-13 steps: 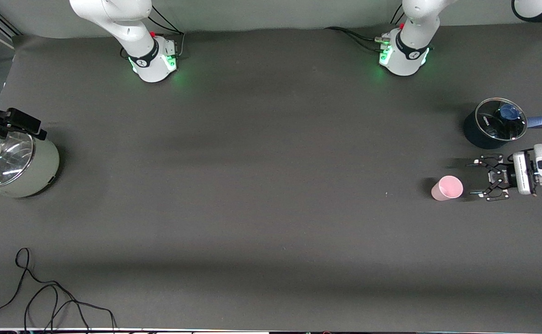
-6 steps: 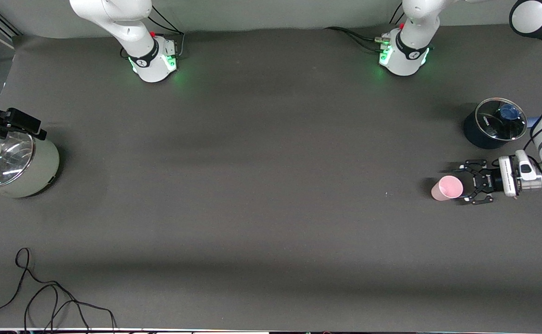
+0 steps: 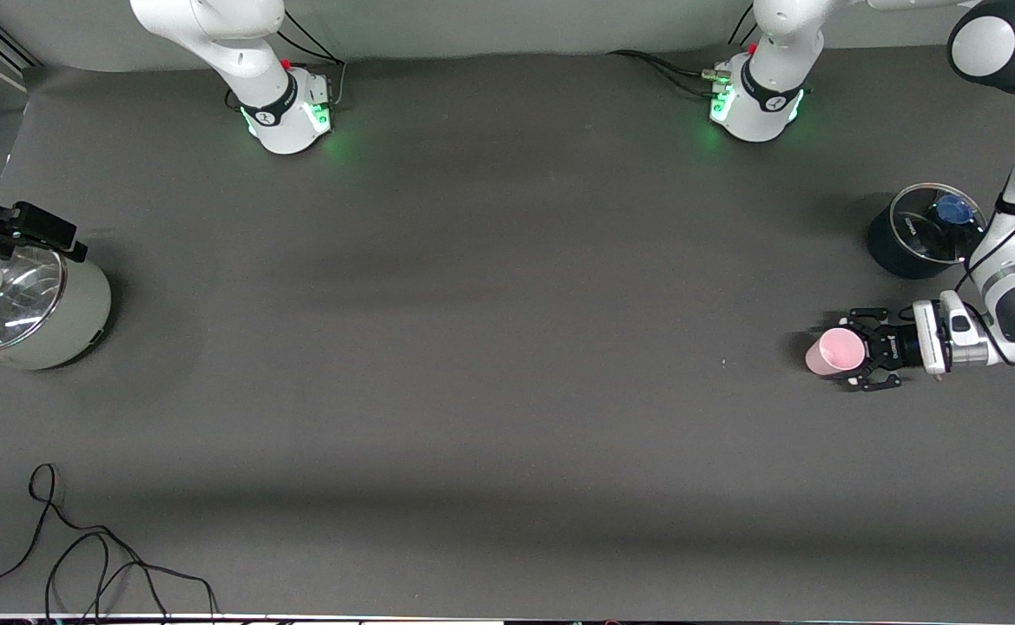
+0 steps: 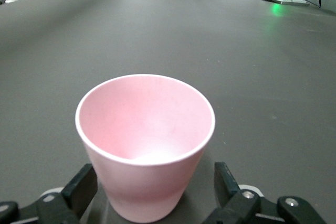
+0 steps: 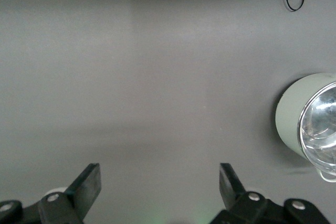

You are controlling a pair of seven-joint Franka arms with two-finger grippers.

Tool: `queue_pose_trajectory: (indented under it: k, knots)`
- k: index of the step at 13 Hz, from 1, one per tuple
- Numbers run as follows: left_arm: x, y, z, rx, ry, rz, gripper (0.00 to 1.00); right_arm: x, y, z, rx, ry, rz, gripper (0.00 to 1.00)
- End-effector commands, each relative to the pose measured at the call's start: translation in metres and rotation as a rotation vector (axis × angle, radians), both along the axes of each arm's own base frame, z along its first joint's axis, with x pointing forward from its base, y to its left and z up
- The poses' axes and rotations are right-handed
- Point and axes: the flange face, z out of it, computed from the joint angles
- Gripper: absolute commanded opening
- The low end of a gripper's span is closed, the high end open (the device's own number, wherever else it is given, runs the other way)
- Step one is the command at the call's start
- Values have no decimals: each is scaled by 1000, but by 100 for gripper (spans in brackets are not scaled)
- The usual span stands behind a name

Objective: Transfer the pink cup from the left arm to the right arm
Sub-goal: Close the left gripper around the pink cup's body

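Observation:
The pink cup (image 3: 835, 351) stands upright on the dark table near the left arm's end. My left gripper (image 3: 843, 353) is low at the table, open, with one finger on each side of the cup's lower part. In the left wrist view the cup (image 4: 144, 124) fills the space between the fingers (image 4: 84, 182), with a small gap on each side. My right gripper (image 5: 158, 174) is open and empty, high over bare table; it shows at the left edge of the front view.
A dark pot with a glass lid (image 3: 924, 230) stands beside the left arm, farther from the front camera than the cup. A pale-green lidded pot (image 3: 29, 312) sits at the right arm's end and also shows in the right wrist view (image 5: 294, 119). A black cable (image 3: 82, 555) lies near the front edge.
My left gripper has moved toward the cup along the table; its open fingers now straddle it. The cup has not moved.

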Motion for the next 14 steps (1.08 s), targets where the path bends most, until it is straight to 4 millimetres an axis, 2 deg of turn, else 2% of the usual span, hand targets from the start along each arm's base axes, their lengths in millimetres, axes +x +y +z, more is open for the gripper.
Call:
queue_pose_trajectory:
  k: [1, 3, 6, 7, 8, 9, 11, 14]
  knots:
    - [10, -12, -4, -32, -51, -9, 99, -5, 1, 8, -5, -6, -15, 100]
    - [13, -21, -7, -60, -59, -3, 99, -5, 1, 8, -5, -6, -15, 100]
    - [14, -23, -7, -64, -59, 1, 95, -5, 1, 8, -5, -6, -15, 100]
    - [14, -22, -8, -64, -59, 2, 70, -5, 1, 8, -5, -6, -15, 100]
    - [14, -22, -8, -64, -66, -1, 18, -5, 1, 8, -5, -6, -15, 100]
    - [14, -22, -8, -62, -82, -7, 0, -5, 1, 8, -5, -6, -15, 100]
    - [18, -31, -6, -73, -89, -16, 0, -5, 1, 8, -5, -6, -13, 100]
    - [41, -55, 15, -93, -87, -21, 0, -4, 1, 7, -5, -4, -12, 100]
